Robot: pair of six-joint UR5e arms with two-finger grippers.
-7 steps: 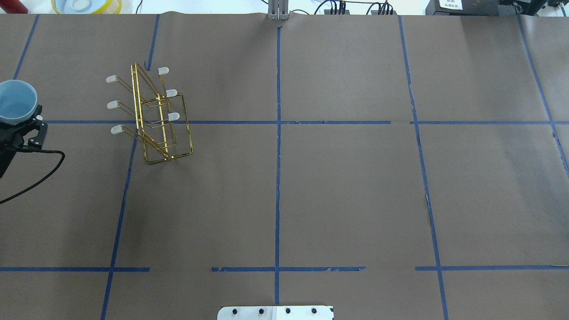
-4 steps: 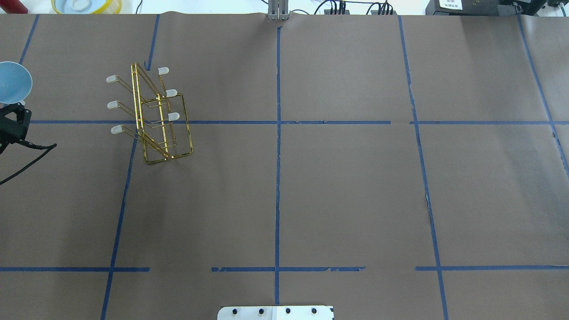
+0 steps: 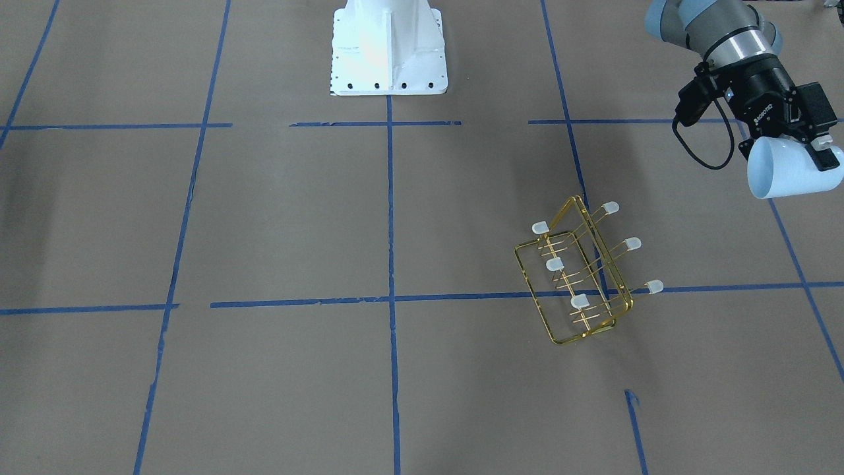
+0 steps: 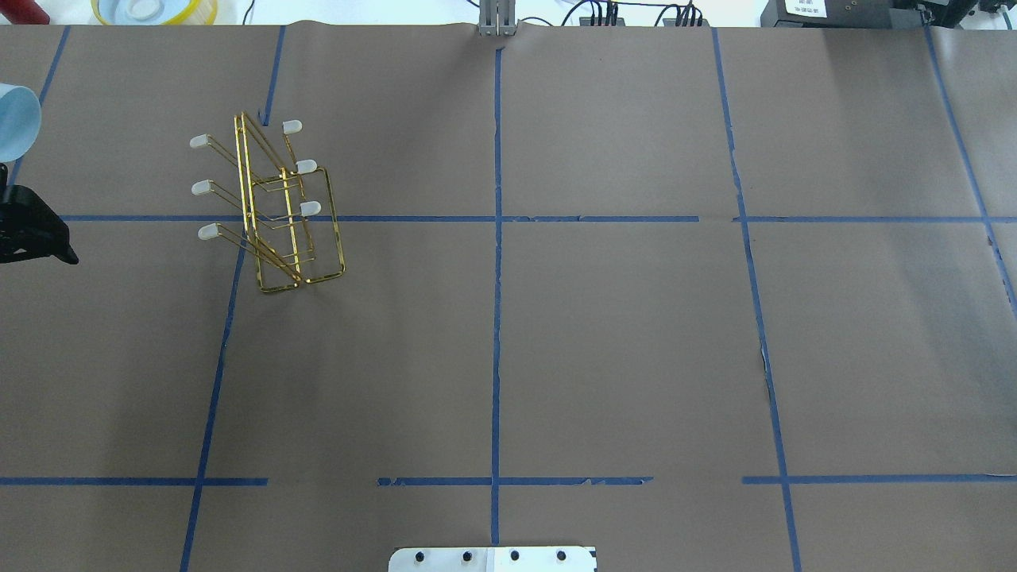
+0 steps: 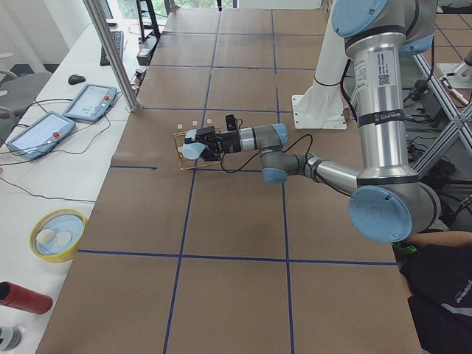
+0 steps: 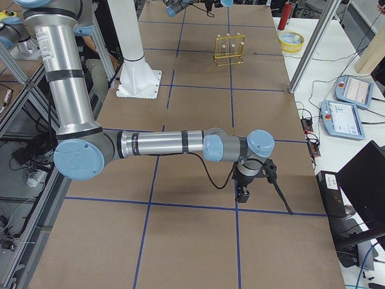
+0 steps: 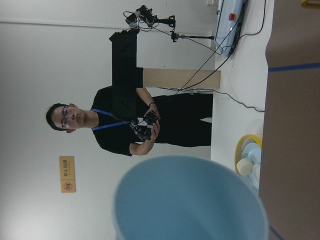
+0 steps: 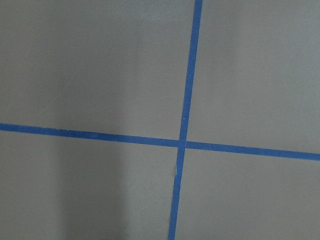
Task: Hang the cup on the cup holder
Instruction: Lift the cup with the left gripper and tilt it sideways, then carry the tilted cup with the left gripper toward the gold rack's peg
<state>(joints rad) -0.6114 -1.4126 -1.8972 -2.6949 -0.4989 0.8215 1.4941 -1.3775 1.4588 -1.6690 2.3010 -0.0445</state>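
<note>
Cup [image 3: 784, 175] horizontal in left gripper [image 3: 821, 163], rim rightward.

a robot lab: tape-gridded table [image 5: 236, 221], teach pendants [image 5: 90, 101].

Right edge of the front view: the cup [image 3: 788, 177] is smooth, pale blue-white plastic with a soft sheen, gripped by the matt black left gripper [image 3: 808, 155] on an arm [image 3: 733, 45] of brushed silver metal with glossy grey-blue joint covers. Lower down, the cup holder [image 3: 580, 277] is thin gold wire, bright and polished, its prongs tipped with milky translucent caps [image 3: 632, 243]. Underneath lies flat, matt brown paper [image 3: 264, 218] crossed by blue tape [image 3: 389, 211], frayed in places, and at top centre the base plate [image 3: 389, 46] looks like glossy white painted metal.
</note>
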